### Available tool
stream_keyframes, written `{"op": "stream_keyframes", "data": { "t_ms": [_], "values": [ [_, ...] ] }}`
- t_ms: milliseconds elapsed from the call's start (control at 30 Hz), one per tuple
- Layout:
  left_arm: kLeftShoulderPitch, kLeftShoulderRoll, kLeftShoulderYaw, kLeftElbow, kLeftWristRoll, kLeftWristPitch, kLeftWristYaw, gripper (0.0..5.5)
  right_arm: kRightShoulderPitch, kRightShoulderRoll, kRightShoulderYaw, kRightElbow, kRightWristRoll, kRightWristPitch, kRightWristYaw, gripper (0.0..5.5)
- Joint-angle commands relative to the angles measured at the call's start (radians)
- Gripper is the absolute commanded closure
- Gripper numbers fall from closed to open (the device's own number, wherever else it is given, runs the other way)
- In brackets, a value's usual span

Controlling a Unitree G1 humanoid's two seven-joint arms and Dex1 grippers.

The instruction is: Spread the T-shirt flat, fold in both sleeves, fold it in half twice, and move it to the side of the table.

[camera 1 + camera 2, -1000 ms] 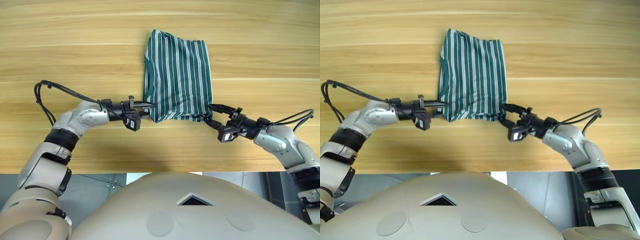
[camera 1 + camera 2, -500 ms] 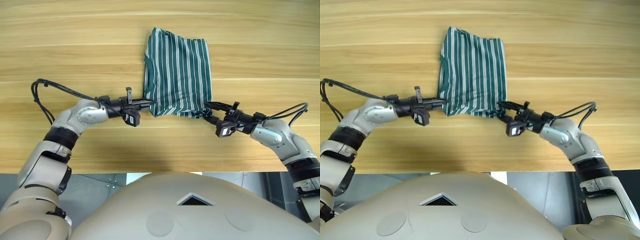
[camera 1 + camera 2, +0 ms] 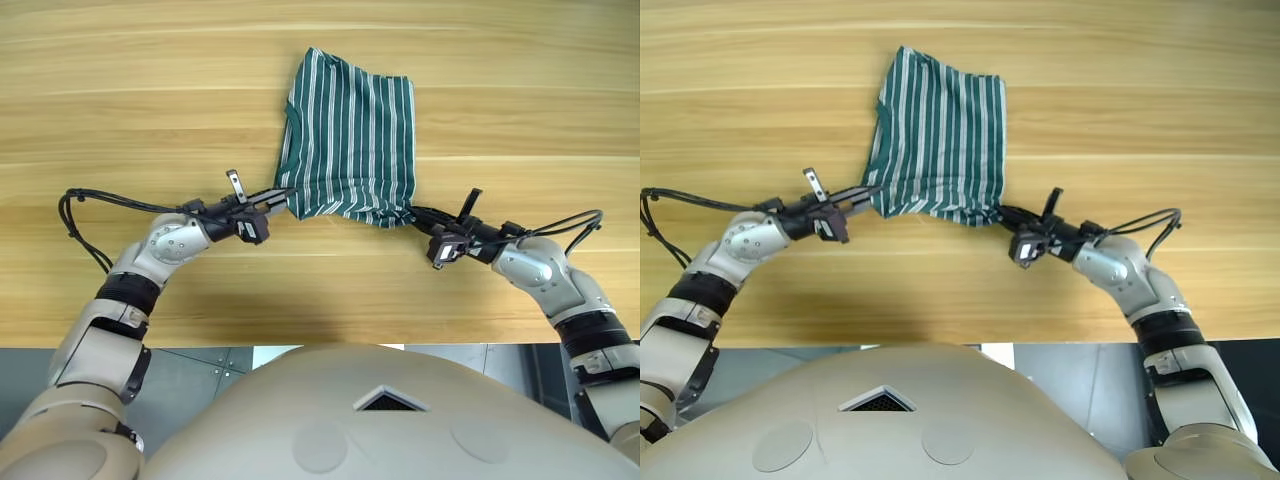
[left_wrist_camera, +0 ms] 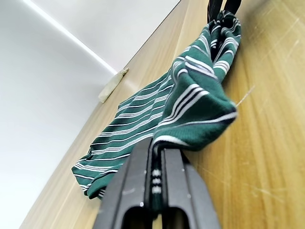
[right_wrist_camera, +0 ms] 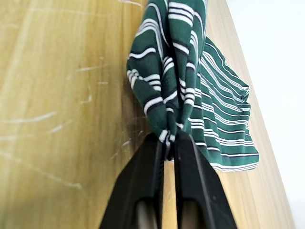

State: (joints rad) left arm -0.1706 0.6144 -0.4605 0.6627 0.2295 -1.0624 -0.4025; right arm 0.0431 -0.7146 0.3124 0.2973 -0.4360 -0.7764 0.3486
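The folded striped T-shirt (image 3: 352, 135) lies near the middle of the surface (image 3: 120, 120). The left tool (image 3: 283, 194) and right tool (image 3: 412, 213) each pinch one near corner. The wrist views show cloth bunched between closed fingers.

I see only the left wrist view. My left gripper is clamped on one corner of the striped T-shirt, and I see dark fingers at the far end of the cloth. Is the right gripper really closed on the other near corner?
Observer: Yes. The right wrist view shows the right gripper shut on the near right corner of the T-shirt.
Operator: How does the shirt lie, seen from above?
Observer: In the head views it is one narrow panel with no sleeve sticking out, and its far part lies flat on the table.
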Motion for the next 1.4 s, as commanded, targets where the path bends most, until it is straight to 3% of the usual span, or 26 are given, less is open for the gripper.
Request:
{"op": "stream_keyframes", "data": {
  "t_ms": [33,233,367,600,767,967,1400],
  "values": [
    [0.095,-0.017,-0.034,0.052,0.046,0.045,-0.042,5.48,0.033,-0.002,-0.016,-0.044,-0.007,-0.001,-0.014,5.39],
    [0.235,-0.016,0.005,-0.030,-0.014,0.060,-0.013,5.48,0.243,-0.083,-0.081,-0.287,0.084,0.022,0.027,5.39],
    [0.375,0.021,0.049,-0.189,-0.055,0.109,0.007,5.48,0.366,-0.113,-0.195,-0.388,0.124,0.077,0.018,5.39],
    [0.555,0.020,0.118,-0.506,-0.098,0.213,0.029,5.48,0.481,-0.084,-0.294,-0.476,0.200,0.105,0.017,5.39],
    [0.467,-0.014,0.235,-0.620,-0.150,0.272,0.068,5.48,0.354,-0.020,-0.299,-0.412,0.173,0.132,-0.012,5.39],
    [0.235,-0.086,0.273,-0.514,-0.022,0.344,0.104,5.48,0.135,0.090,-0.281,-0.335,0.090,0.198,-0.082,5.39],
    [-0.197,-0.214,0.203,0.076,0.169,0.327,0.220,5.48,-0.196,0.162,-0.164,0.060,-0.103,0.196,-0.232,5.39]
  ]
}}
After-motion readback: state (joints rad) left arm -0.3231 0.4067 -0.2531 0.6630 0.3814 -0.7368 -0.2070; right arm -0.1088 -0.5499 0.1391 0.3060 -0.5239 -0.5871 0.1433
